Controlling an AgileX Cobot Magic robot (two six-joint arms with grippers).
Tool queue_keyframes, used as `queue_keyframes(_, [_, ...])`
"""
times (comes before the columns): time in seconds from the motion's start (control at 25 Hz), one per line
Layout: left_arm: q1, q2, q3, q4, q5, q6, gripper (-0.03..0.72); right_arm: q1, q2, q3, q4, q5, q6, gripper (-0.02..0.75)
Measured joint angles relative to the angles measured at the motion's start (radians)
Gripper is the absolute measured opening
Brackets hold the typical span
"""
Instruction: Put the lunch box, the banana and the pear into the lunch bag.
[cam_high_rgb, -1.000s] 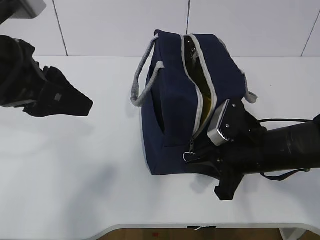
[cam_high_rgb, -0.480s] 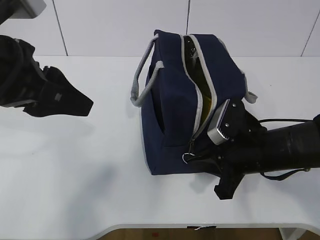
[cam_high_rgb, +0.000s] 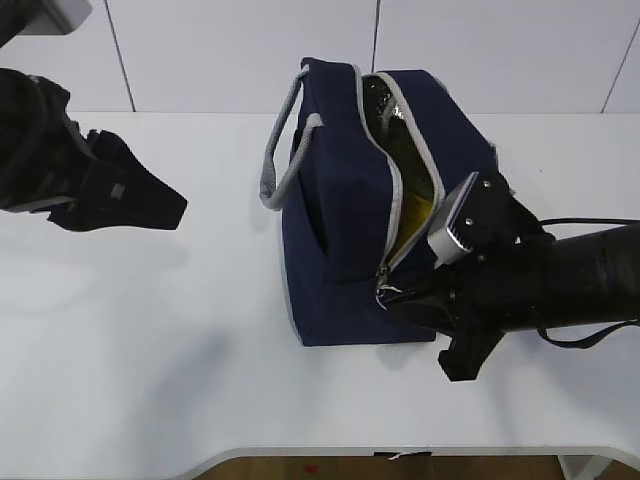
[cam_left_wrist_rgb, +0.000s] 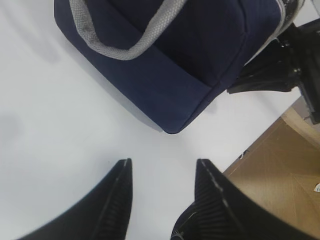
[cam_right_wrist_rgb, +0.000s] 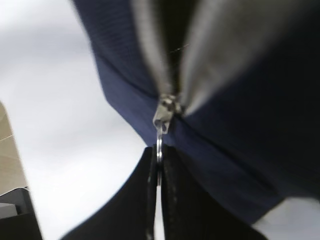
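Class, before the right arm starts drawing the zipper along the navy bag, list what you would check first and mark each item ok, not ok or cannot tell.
1. Right gripper shut on the metal ring zipper pull: ok.
2. Boxy navy-blue fabric lunch bag zipped closed: not ok, top gapes.
3. Something yellow inside the bag: ok; which item, cannot tell.
4. Left gripper open, empty, clear of the bag: ok.
5. Grey webbing handle clear of the zipper strip: ok.

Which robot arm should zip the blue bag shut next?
The right one, I'd say. The right gripper is already shut on the zipper ring at the lunch bag's near end. The left gripper hangs open over bare table, away from the zipper.
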Motion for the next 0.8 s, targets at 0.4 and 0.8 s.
queue_keyframes(0.4, [0.000,0.000,0.000,-0.006,-0.014,0.000,0.317,0.000,-0.113,0.000,-0.094,-0.012,0.087,0.006])
queue_keyframes(0.8, [0.000,0.000,0.000,-0.007,-0.014,0.000,0.317,0.000,-0.204,0.000,-0.131,-0.022,0.114,0.006])
